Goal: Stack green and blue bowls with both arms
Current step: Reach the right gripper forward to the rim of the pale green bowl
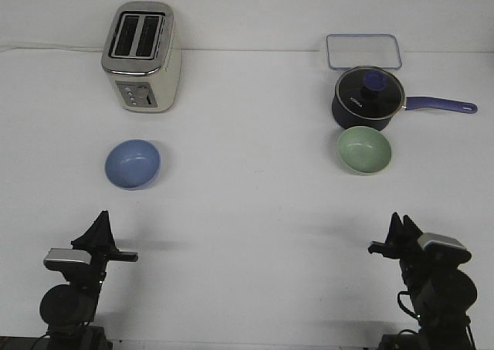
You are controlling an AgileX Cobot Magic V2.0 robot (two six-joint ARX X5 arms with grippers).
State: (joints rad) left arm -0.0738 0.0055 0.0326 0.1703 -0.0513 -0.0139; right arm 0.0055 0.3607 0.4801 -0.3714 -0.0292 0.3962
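Bowls first: the blue bowl (133,164) sits on the desk (247,211) on my left side, in front of the toaster (142,55), and the green bowl (364,149) sits well apart on the right, just in front of the navy saucepan (369,97) and nearly touching it. Both stand upright and empty, neither stacked on the other.

I judge nothing of the task is done yet; this is the very start, before any reach. My left fingers (100,228) and right fingers (401,234) point forward, well above the desk near its front edge, each well short of its bowl and holding nothing. From this front view the left fingers look drawn together to a point, but the right fingers are slightly apart.

Next, I reckon each arm should go forward to the bowl on its own side, with the fingers spread to take a rim. The right side needs care: the saucepan and its long handle (440,103) crowd the green bowl from behind, so I would come at the near rim. A clear lidded container (363,52) lies farther back, out of the way.
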